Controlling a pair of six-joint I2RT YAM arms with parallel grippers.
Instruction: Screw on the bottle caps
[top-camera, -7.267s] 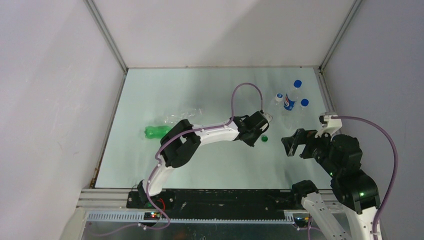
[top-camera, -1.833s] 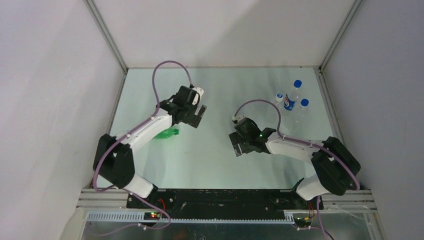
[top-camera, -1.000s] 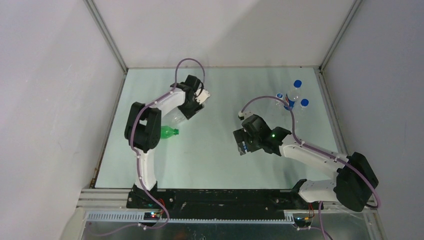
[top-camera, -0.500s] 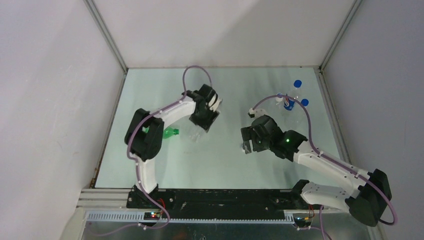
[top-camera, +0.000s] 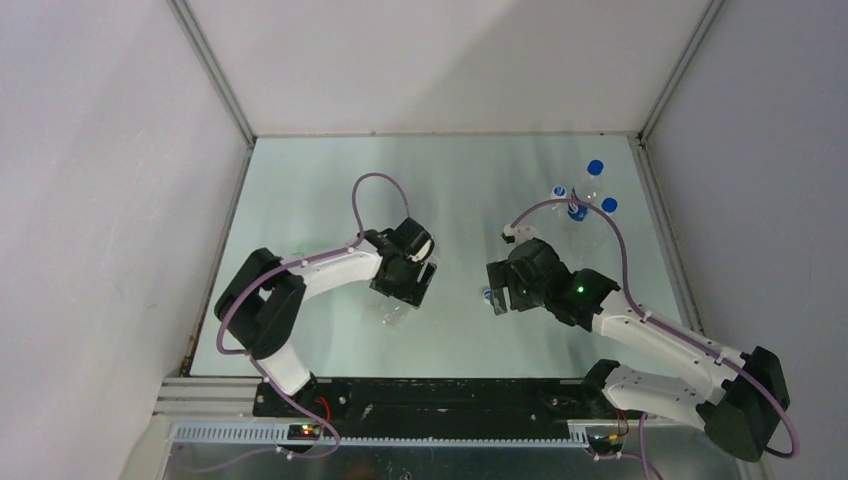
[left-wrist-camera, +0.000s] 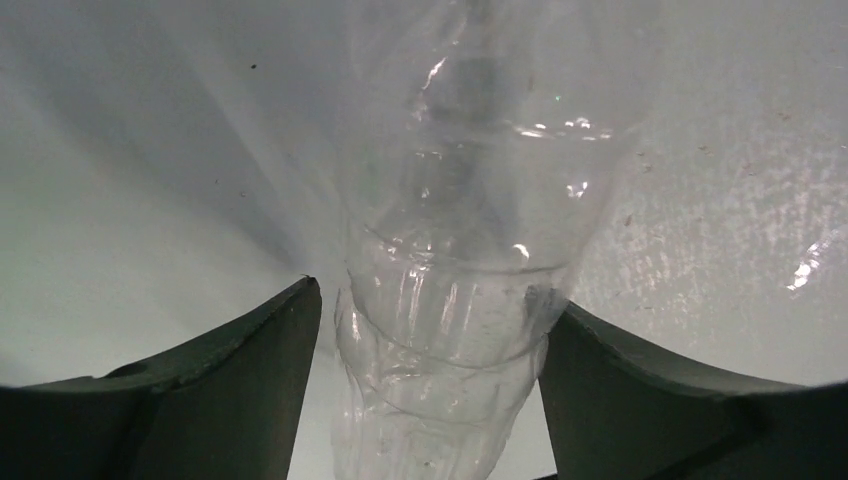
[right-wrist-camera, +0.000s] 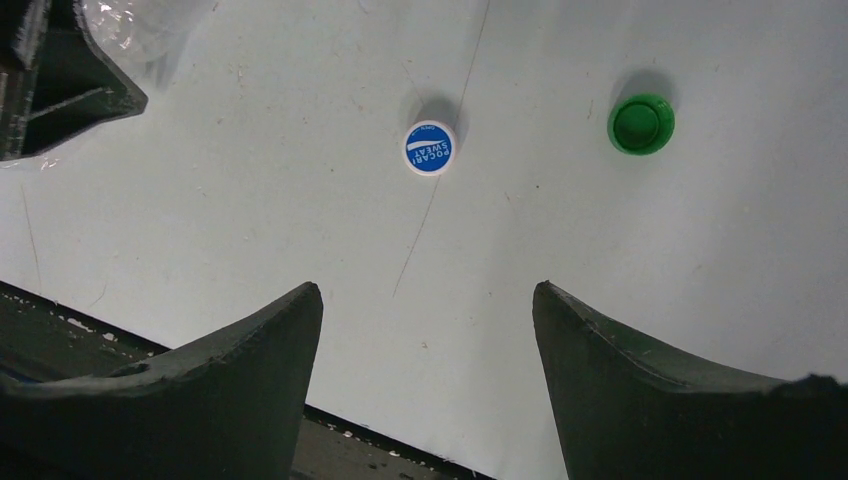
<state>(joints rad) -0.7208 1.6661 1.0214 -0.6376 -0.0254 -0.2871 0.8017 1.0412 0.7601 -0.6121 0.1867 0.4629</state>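
**A:** What is the left gripper (left-wrist-camera: 428, 290) doing?

**B:** Its jaws stand wide around the clear bottle (left-wrist-camera: 450, 230), with a sliver of light on one side. Whether they grip it, I cannot tell. The arm has carried the bottle a short way toward the near edge of the table.

**A:** And the right gripper (right-wrist-camera: 425, 290)?

**B:** It is wide open and empty, and has come over the white cap (right-wrist-camera: 430, 148). The green cap (right-wrist-camera: 641, 123) lies apart, to one side. Bottle and cap are now near each other, so picking up the cap looks next.

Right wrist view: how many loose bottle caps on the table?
2: a white round plastic cap with blue printed top, mid-frame; a green round plastic cap right of it. More may be hidden.
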